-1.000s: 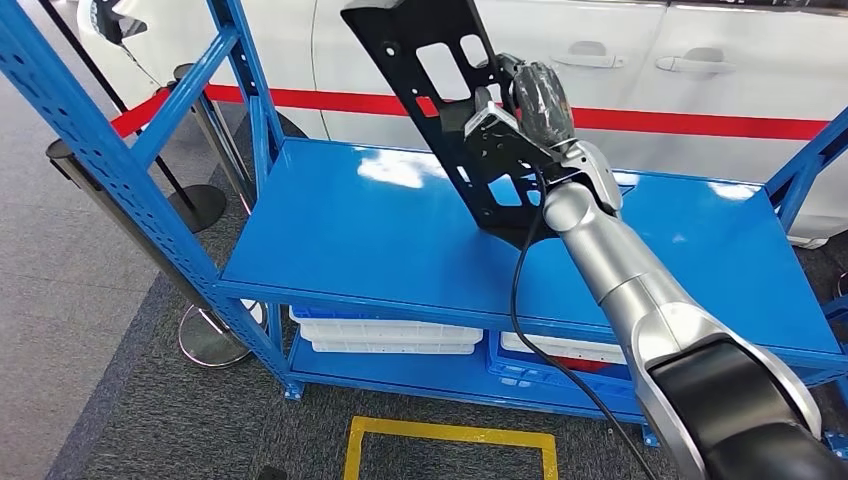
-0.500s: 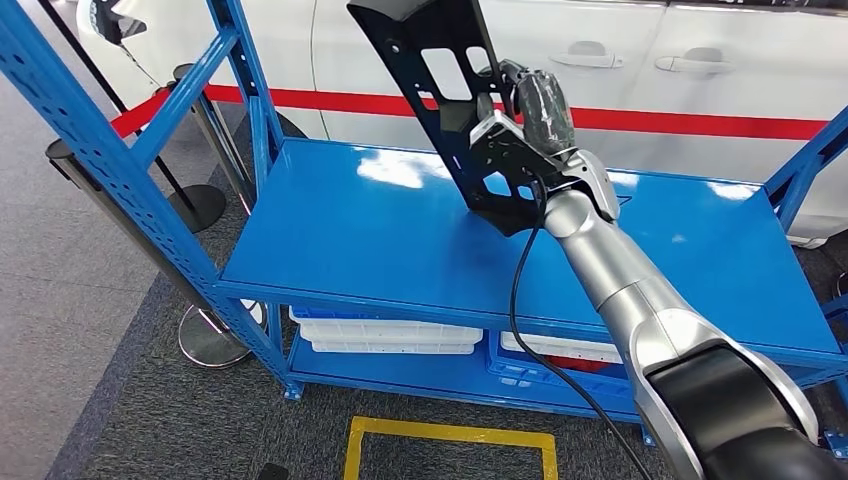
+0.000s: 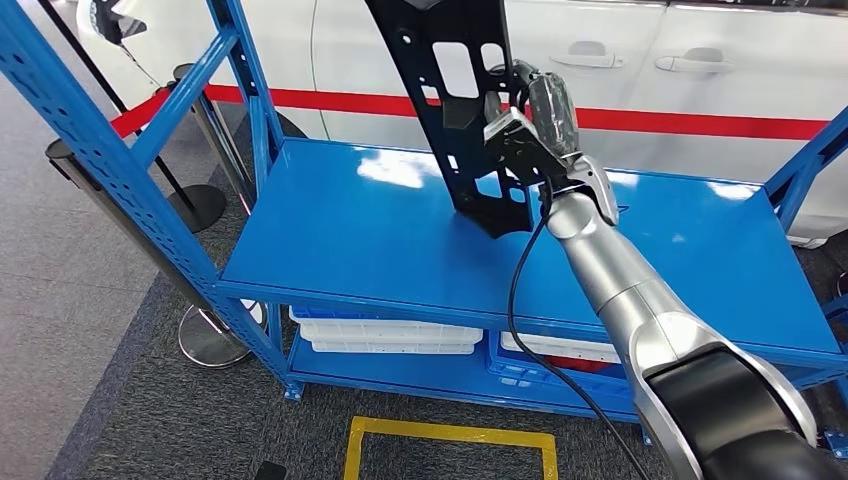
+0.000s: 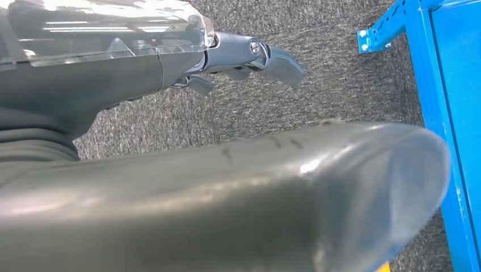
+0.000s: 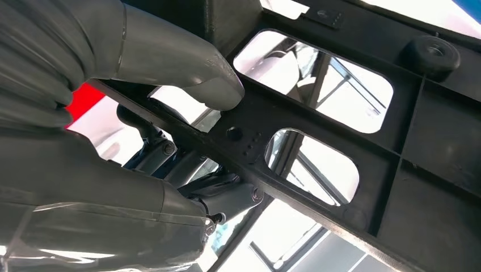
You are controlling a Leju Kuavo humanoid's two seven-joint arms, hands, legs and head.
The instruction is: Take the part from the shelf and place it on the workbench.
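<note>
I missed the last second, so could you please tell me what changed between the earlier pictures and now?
The right robot hand, gripping the flat black perforated plastic part, shifted it slightly and turned it a little above the blue metal shelf. The grip and the shelf stayed unchanged.

You see one black part (image 3: pixel 455 110) with holes in it. You see one blue shelf rack (image 3: pixel 380 225). Two white trays (image 3: pixel 388 335) sit stacked under its top board, and one blue crate (image 3: pixel 545 372) sits beside them. Two metal posts (image 3: pixel 195 130) stand on round feet. One white car (image 3: pixel 640 60) stands behind, with two door handles (image 3: pixel 588 60). One yellow square (image 3: pixel 450 450) is painted on the floor.
</note>
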